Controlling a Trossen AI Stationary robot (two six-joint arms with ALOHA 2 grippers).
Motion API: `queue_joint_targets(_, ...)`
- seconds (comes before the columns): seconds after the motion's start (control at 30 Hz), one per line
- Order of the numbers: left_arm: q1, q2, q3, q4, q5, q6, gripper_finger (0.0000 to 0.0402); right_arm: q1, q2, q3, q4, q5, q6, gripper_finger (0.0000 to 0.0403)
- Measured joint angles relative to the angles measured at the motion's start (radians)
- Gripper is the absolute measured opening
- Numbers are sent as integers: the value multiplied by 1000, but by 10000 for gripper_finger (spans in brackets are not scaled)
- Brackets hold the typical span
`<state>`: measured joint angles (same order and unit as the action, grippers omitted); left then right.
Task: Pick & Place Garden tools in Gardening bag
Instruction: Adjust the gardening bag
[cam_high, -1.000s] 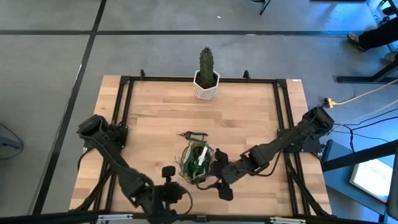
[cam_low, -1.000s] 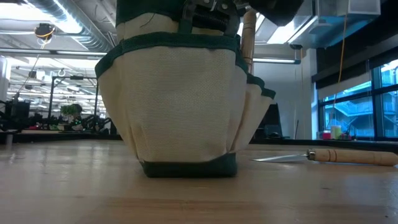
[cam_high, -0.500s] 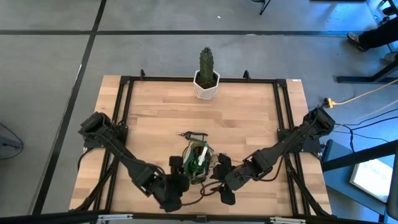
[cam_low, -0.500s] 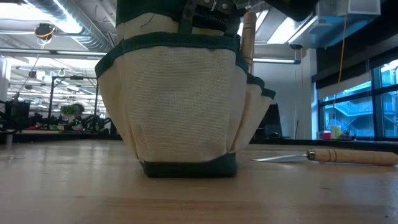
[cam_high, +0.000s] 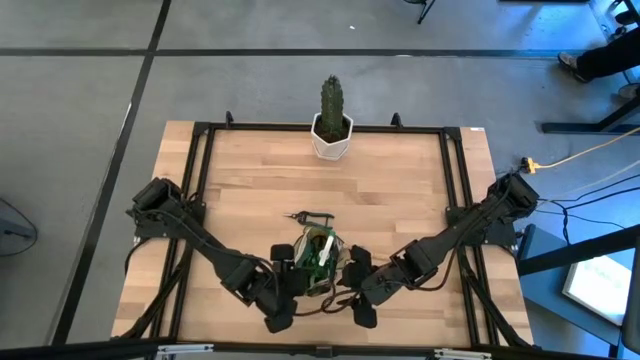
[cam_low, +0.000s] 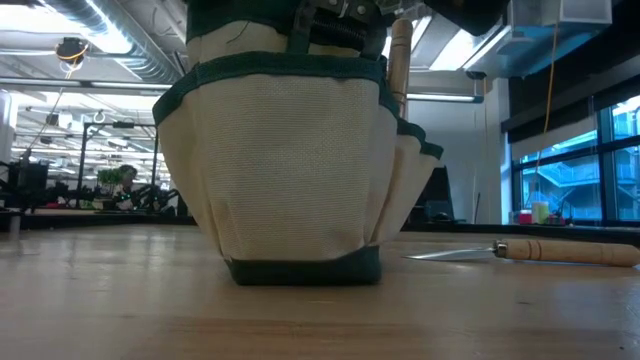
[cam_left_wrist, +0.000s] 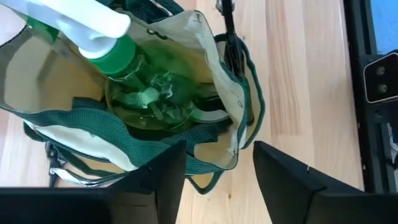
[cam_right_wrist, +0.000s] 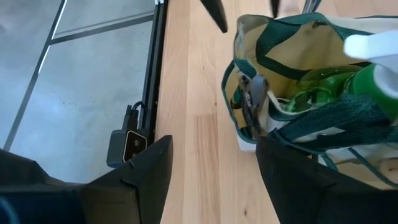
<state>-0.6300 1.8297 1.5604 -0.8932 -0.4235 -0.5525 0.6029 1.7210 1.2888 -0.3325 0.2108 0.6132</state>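
Light wood-plank bench (cam_high: 250, 190) with a black metal frame, on a grey concrete floor (cam_high: 80, 90) marked with dark lines. Low view looks across into an open hall with ceiling ducts, strip lights and windows on the picture's right. A yellow cable (cam_high: 580, 152) runs off past the bench's right edge.

Gardening bag (cam_high: 316, 262) stands upright near the front middle of the bench, between both arms. Soft woven fabric, tan body with green trim and handles, pockets sagging at the sides. Green translucent sprayer (cam_left_wrist: 134, 78) with a white head sits inside it. Dark pruning shears (cam_right_wrist: 251, 102) are tucked in a side pocket. A wooden handle (cam_low: 400, 60) sticks up at the bag's edge; its tool end is hidden. One wooden-handled tool (cam_low: 530, 251) lies flat on the bench behind the bag, metal blade in full view.

Left claw (cam_high: 283, 298) is just beside the bag's left side, fingers apart, holding nothing. Right claw (cam_high: 355, 290) is just beside the bag's right, fingers spread wide, empty.

Cactus (cam_high: 331, 100) in a white faceted pot (cam_high: 331, 140) stands at the far edge, well apart.
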Motion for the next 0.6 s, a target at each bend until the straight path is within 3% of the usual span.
queue_joint_targets(0.47, 6, 43, 0, 13, 37, 32, 111, -26, 0, 0, 22, -1, -3, 234)
queue_joint_targets(0.6, 18, 42, 0, 41, 68, 23, 64, -26, -1, 0, 29, -2, -3, 234)
